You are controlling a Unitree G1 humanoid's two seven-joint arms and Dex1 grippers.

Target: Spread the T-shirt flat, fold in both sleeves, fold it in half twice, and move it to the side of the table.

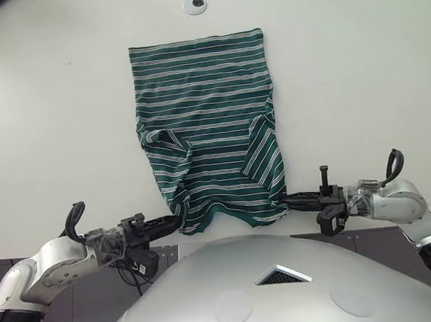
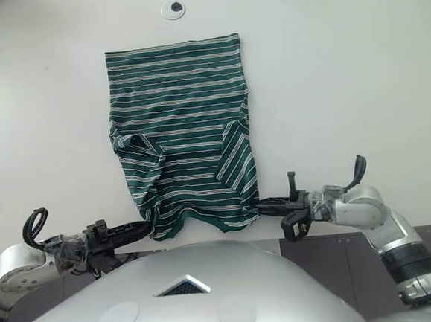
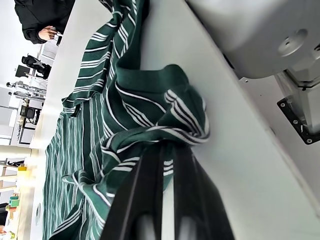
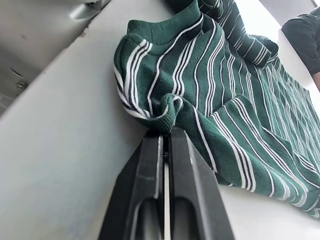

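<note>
While the green striped T-shirt [image 1: 205, 124] lies lengthwise in the middle of the white table [image 1: 359, 82], both sleeves turned in over its body, the left gripper [image 1: 177, 221] has its jaws clamped on the near left corner of the cloth, and the right gripper [image 1: 287, 198] is pinched tight on the near right corner. Fabric bunches up at both pinches, right by the table's near edge, and a small round disc [image 1: 195, 4] sits just beyond the shirt's far hem.

Likely a lab or test room: a plain white table [image 1: 357, 60] with a round fitting [image 1: 195, 4], and dark equipment [image 3: 31, 65] on stands in the bright room behind
</note>
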